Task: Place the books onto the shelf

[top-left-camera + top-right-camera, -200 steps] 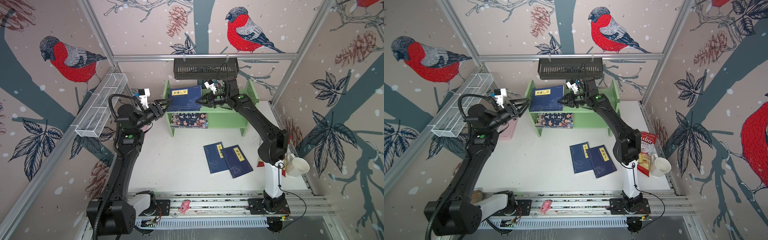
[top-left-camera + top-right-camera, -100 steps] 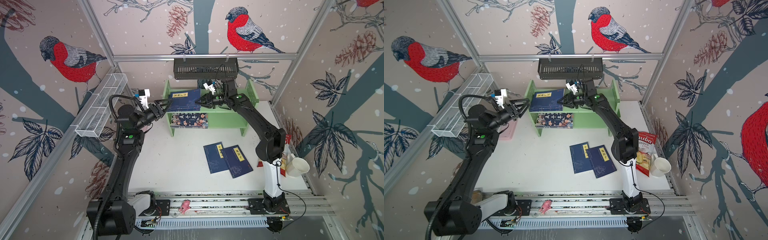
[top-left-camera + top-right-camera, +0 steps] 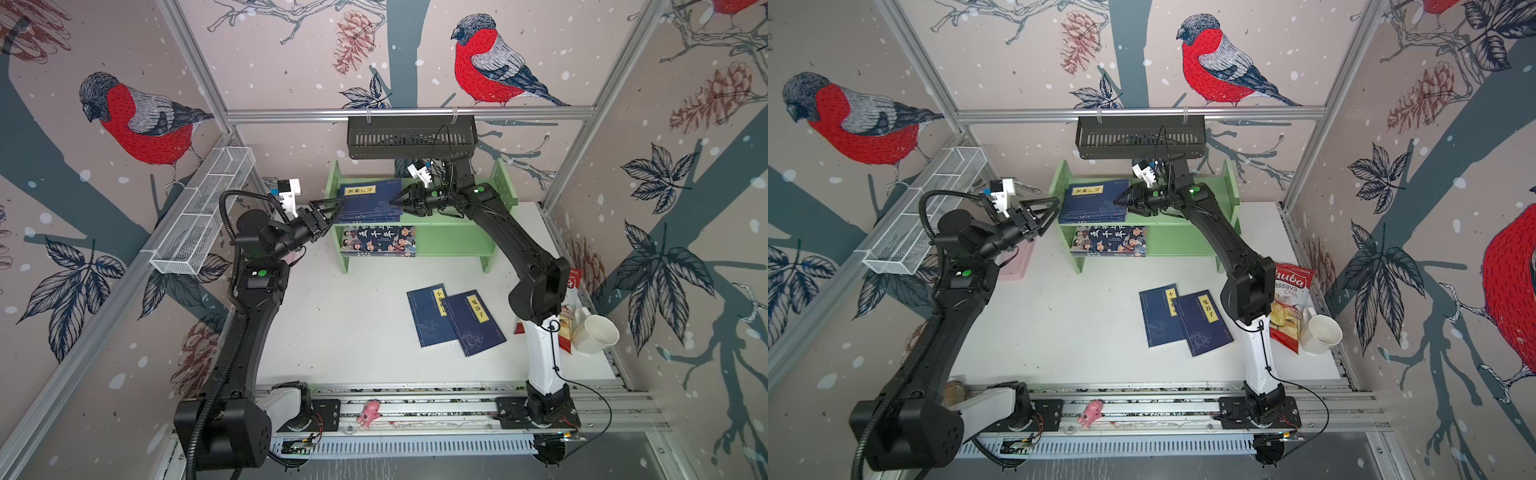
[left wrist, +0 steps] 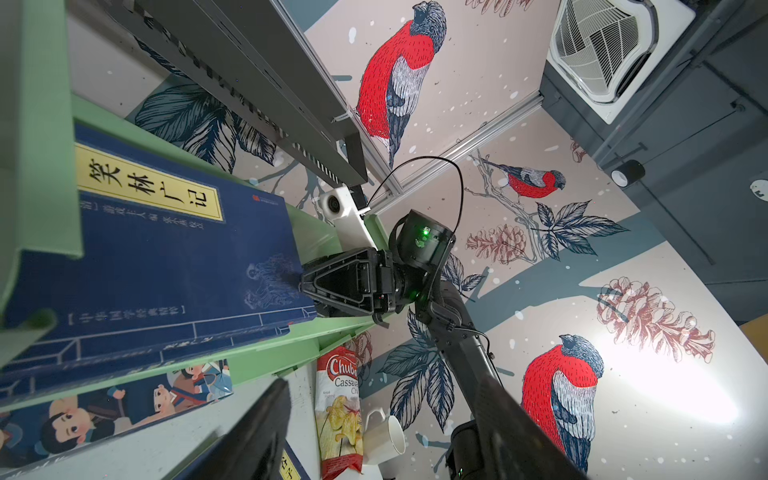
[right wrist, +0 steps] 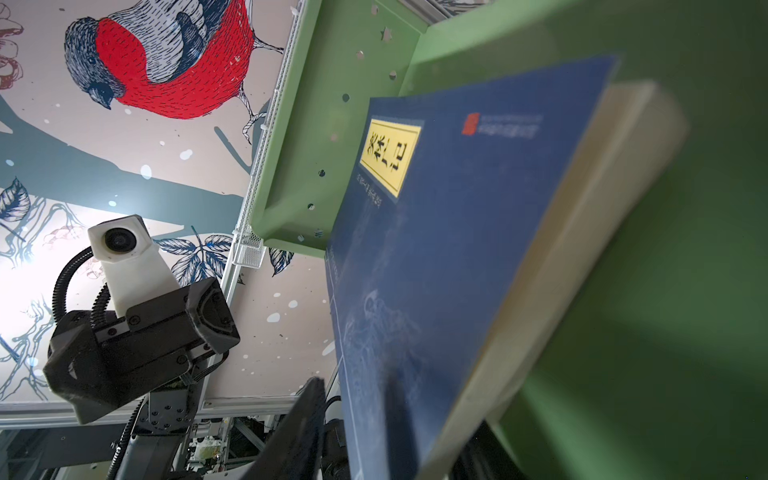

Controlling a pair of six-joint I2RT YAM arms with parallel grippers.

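The light green shelf (image 3: 449, 245) (image 3: 1183, 241) stands at the back of the table. A stack of navy books (image 3: 365, 199) (image 3: 1096, 201) lies on its top tier, and the cartoon book (image 3: 378, 241) on the lower tier. Two more navy books (image 3: 432, 316) (image 3: 476, 324) lie overlapping on the table. My right gripper (image 3: 392, 202) (image 5: 395, 415) is at the stack's right edge. It is open, and one finger (image 5: 307, 415) stands clear of the top cover. My left gripper (image 3: 338, 205) (image 4: 384, 386) hangs open and empty by the shelf's left panel.
A black slotted basket (image 3: 411, 137) hangs just above the shelf. A white wire-mesh tray (image 3: 199, 216) is fixed to the left wall. A chips bag (image 3: 1287, 307) and a white mug (image 3: 1320, 332) sit at the right edge. A pink case (image 3: 1017, 262) lies under my left arm.
My right gripper has opened off the top navy book, which now rests on the stack on the top tier. The left arm has not moved.
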